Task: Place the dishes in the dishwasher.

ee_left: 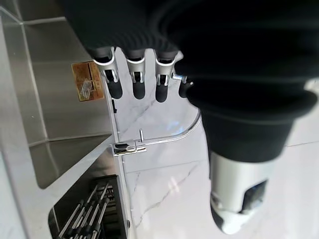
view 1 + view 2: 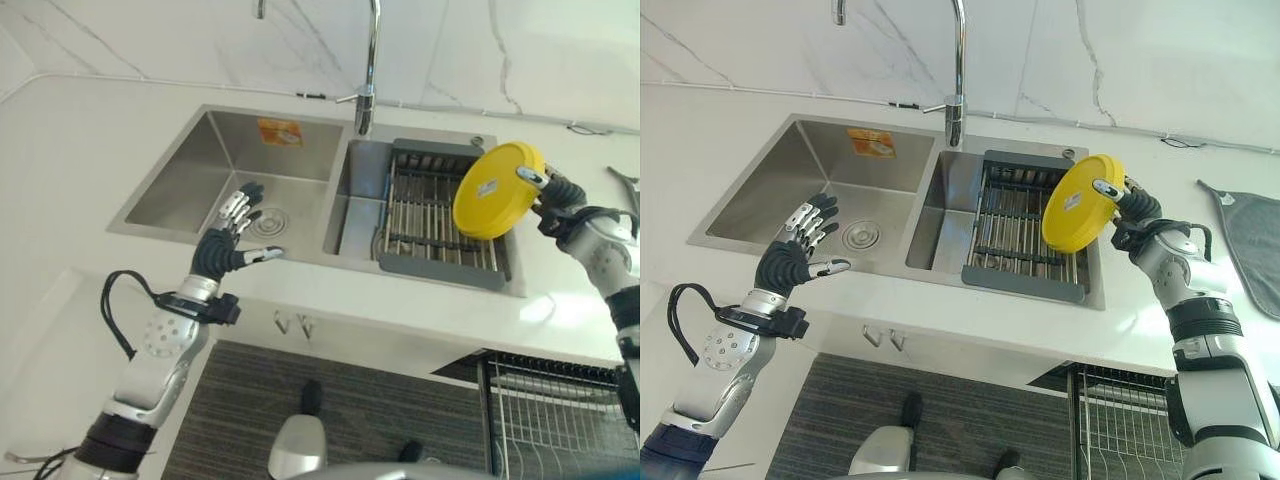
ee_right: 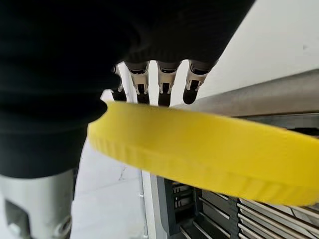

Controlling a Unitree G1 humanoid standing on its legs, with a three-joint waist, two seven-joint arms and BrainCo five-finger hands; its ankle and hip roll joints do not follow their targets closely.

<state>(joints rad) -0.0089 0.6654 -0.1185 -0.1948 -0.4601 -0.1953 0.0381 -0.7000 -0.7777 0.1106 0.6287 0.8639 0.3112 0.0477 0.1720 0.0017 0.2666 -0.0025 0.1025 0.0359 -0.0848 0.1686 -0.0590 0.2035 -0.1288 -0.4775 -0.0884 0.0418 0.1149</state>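
The shiny steel double sink (image 2: 180, 190) holds a dark drying rack (image 2: 440, 262). Above the rack, the right hand (image 2: 1132, 212) pinches a round yellow plastic plate (image 2: 1080, 203) by its rim. It looks light, stiff, maybe slippery. The left hand (image 2: 790, 255) hangs spread.

L hand (image 1: 149, 55) fingers straight over sink (image 1: 60, 134); faucet (image 1: 159, 139), maybe rack (image 1: 89, 214).

White marble wall (image 2: 150, 40); pale counter (image 2: 70, 150); steel double sink (image 2: 200, 165); grey striped floor (image 2: 330, 390)
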